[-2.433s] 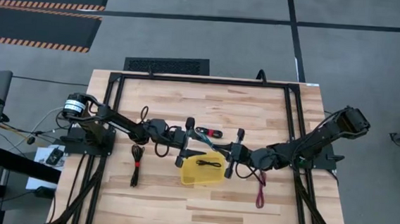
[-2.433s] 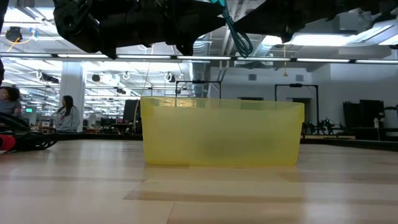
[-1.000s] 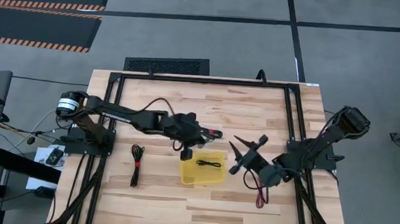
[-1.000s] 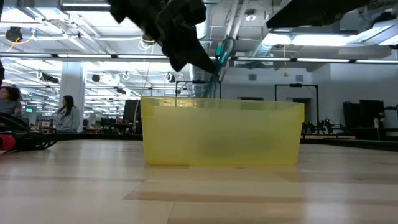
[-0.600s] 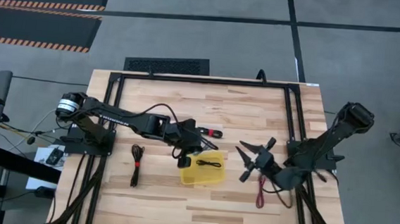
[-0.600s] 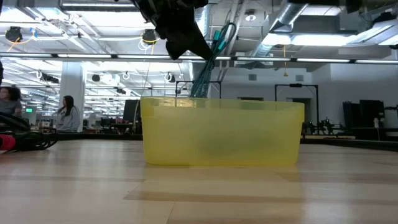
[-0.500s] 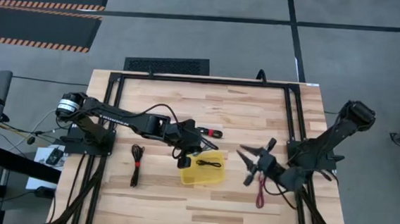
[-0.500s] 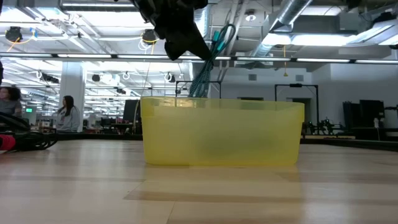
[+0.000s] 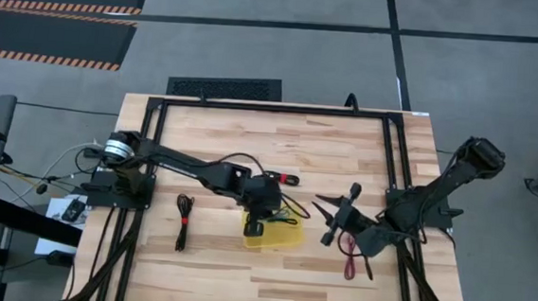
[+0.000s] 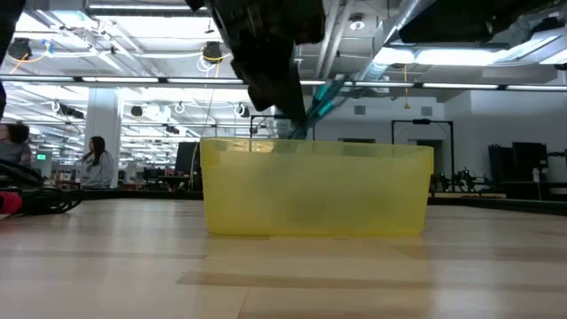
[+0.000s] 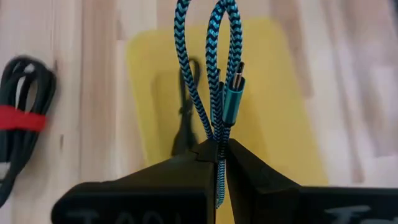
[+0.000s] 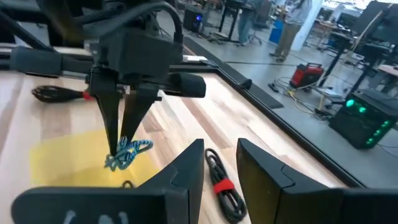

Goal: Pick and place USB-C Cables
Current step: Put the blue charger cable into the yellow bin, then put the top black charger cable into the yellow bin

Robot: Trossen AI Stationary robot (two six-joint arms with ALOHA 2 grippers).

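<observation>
My left gripper point(image 11: 217, 146) is shut on the teal USB-C cable point(image 11: 214, 68) above the yellow tray point(image 9: 286, 239). It points down, and the cable's loops hang below its tips point(image 12: 127, 154). In the low view the teal cable point(image 10: 321, 105) reaches down to the tray's rim point(image 10: 319, 146). A black cable point(image 11: 185, 118) lies in the tray. My right gripper point(image 9: 334, 215) hovers open to the right of the tray with nothing between its fingers. A magenta cable point(image 9: 349, 260) lies on the wood near it. My left gripper pinches the teal cable bundle between its two fingertips at the gathered end of the loops point(image 11: 217, 140). The fingers come from above, pointing down. The loops and the connector point(image 11: 233, 93) hang below the tips, clear of the table, over the tray's inside.
A black cable with a red band point(image 9: 183, 222) lies on the wood left of the tray. Another point(image 9: 286, 180) lies just beyond the tray and also shows in front of my right fingers point(image 12: 221, 183). A black frame point(image 9: 272, 108) borders the table. People stand in the room behind.
My left gripper has shut on the teal cable above the tray and has come down. The cable hangs lower now, and its end has reached the tray's rim.
</observation>
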